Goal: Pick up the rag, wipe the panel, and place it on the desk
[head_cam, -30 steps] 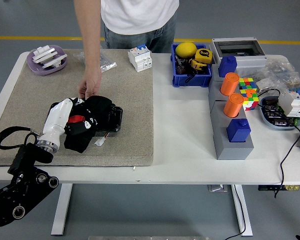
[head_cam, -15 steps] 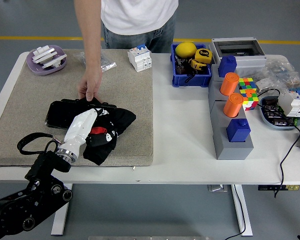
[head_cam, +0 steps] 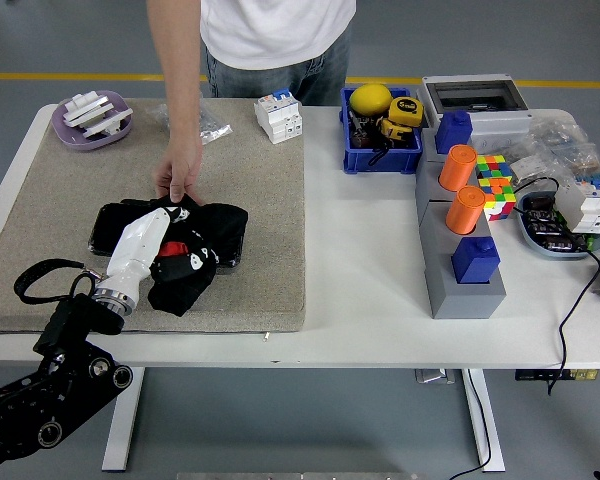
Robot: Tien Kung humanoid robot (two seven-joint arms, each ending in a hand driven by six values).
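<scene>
Your left robot hand (head_cam: pixel 165 245) is clamped on the crumpled black cloth rag (head_cam: pixel 195 255), which lies on the flat black rectangular panel (head_cam: pixel 110 228) at left-centre frame, on the beige felt mat (head_cam: pixel 260 200). Risk: a person's hand (head_cam: pixel 178 175) pins the panel's far edge, touching the rag. Wipe upward and you'll hit those fingers or drag the panel.

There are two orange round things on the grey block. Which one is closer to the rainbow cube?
The farther orange cylinder, the one toward the table's back. It stands right beside the colourful cube. The nearer orange cylinder sits farther forward on the grey block, next to a blue block.
</scene>
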